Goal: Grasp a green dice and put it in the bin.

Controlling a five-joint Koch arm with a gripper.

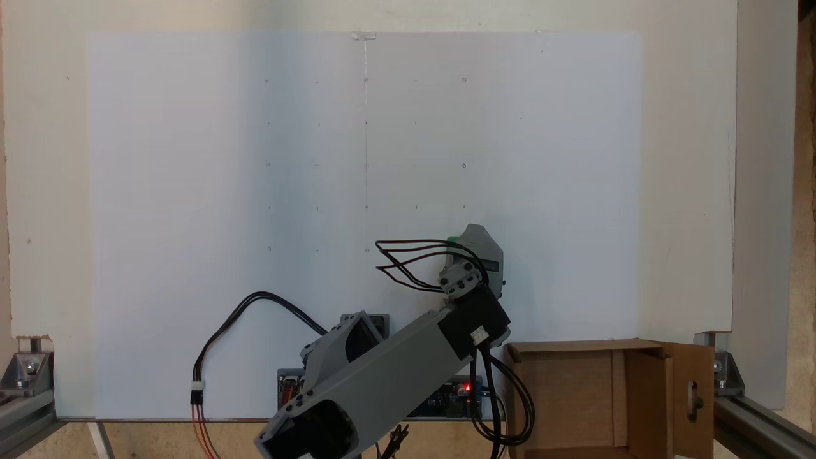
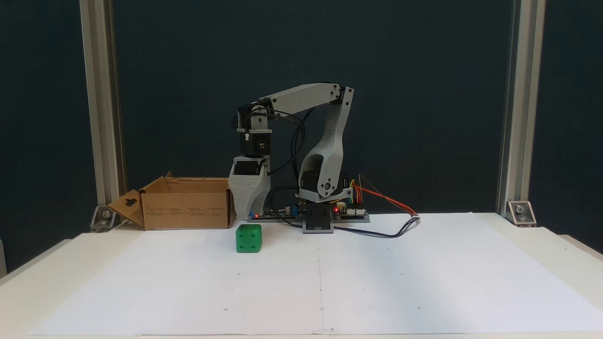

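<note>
Gripper (image 2: 249,214) points straight down, tips just above the paper, behind the green dice (image 2: 248,238) in the front fixed view. Jaws overlap in both fixed views; opening cannot be told, nothing seen held. Seen from above, the gripper (image 1: 475,237) covers most of the dice (image 1: 452,241); only a green sliver shows at its left edge. Forearm runs nearly level from the elbow, upper arm rises steeply from the base. Dice sits on the white paper sheet (image 2: 400,273). Bin (image 2: 183,205) stands open just beside the arm base, apart from the dice.
</note>
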